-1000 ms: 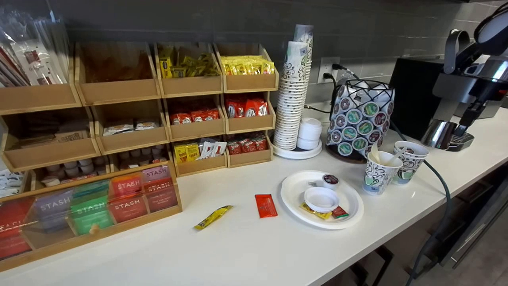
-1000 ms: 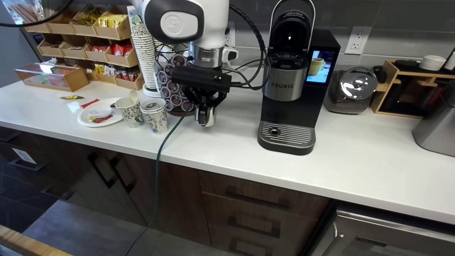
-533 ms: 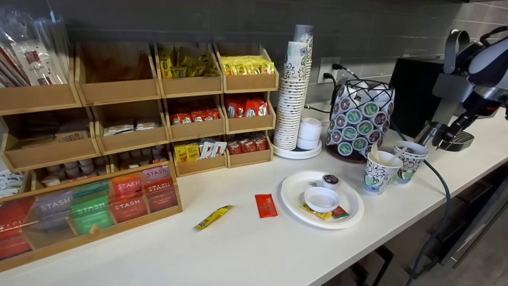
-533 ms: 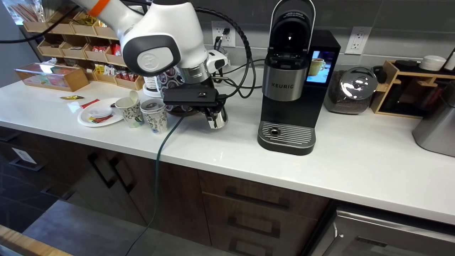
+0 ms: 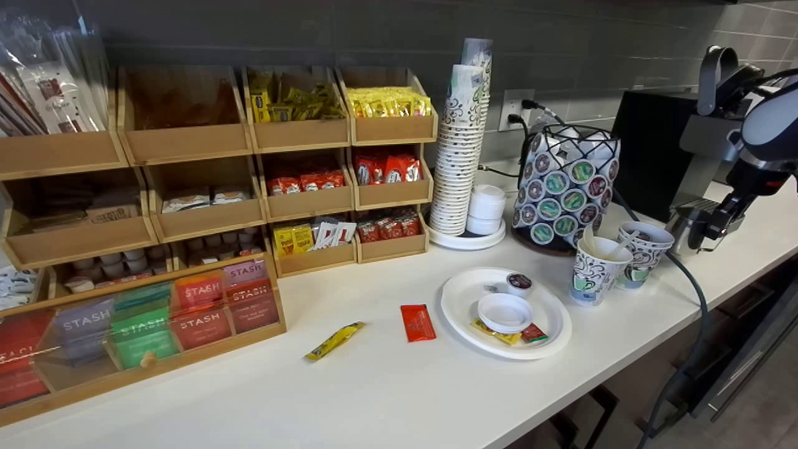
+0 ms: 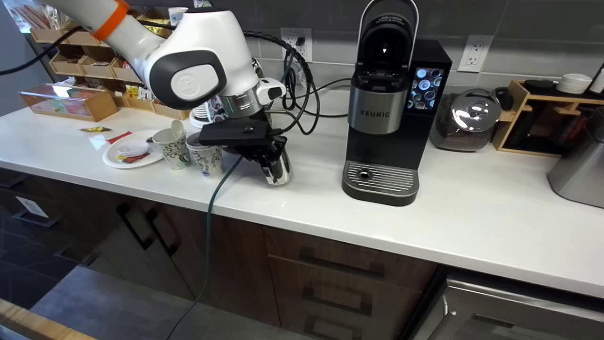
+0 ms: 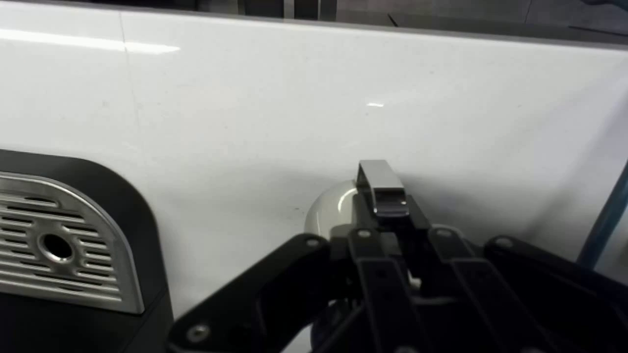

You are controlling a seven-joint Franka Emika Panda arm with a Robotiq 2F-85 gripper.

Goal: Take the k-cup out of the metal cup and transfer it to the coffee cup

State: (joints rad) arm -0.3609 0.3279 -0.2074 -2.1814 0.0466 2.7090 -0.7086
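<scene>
White countertop lies open between the metal cup at the gripper and the Keurig coffee maker, and from that cup forward to the front edge. A gap also stands between the Keurig's brew head and its drip tray. On the opposite side, a green cable crosses the countertop, then nested paper cups stand in the way, and just beyond them a patterned paper cup has pale utensils jutting over its rim. The K-cup carousel bars the way behind these.

The metal cup is silver, the claw black.
</scene>
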